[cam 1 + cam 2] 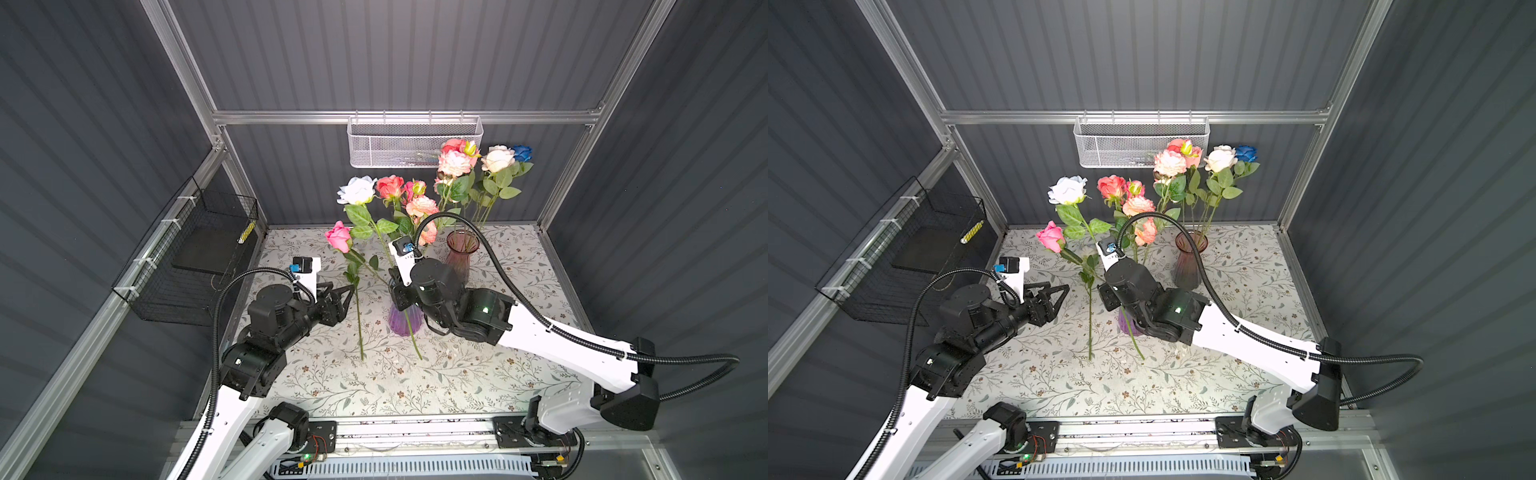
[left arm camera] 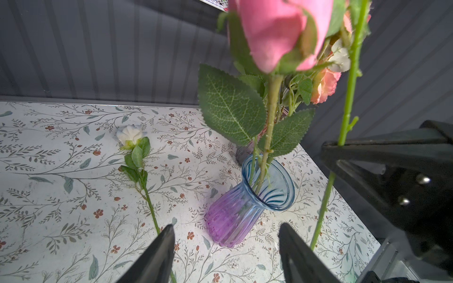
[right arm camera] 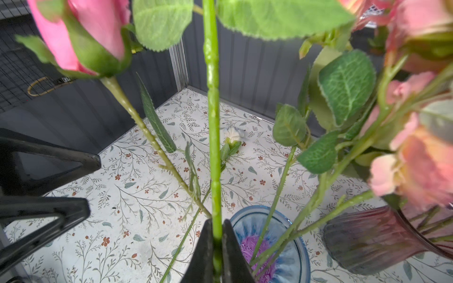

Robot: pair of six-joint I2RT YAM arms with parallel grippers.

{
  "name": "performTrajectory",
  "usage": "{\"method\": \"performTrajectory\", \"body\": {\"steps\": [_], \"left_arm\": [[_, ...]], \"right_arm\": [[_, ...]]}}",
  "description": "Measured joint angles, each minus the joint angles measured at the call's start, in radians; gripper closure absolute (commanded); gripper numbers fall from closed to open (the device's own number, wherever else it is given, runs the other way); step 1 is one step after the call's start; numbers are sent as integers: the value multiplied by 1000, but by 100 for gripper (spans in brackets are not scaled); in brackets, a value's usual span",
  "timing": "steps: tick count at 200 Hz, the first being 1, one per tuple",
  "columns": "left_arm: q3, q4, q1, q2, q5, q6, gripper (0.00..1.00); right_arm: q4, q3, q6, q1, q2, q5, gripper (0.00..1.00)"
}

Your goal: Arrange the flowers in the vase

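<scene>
My right jaws pinched the near-upright rose stem [image 3: 212, 147], its foot hanging outside the blue vase [image 2: 232, 215] just beside; my left jaws stood open, empty.

Soft, even light from above; floral tabletop [image 1: 415, 386] bright, walls [image 1: 83, 124] dim. A faint shadow lies just beside the blue-purple vase [image 2: 245, 208]. Close pink rose [image 3: 81, 36] blurred in wrist views; frame edges bend
</scene>
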Motion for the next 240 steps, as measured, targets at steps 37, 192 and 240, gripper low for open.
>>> {"method": "performTrajectory", "body": {"steps": [37, 192, 240], "left_arm": [[7, 2, 0, 7, 0, 0, 32], [24, -39, 0, -35, -30, 26, 0], [26, -80, 0, -76, -60, 31, 1]], "right_arm": [[37, 25, -44, 7, -42, -1, 91], [272, 275, -362, -52, 70, 35, 92], [329, 114, -344, -70, 72, 31, 91]]}}
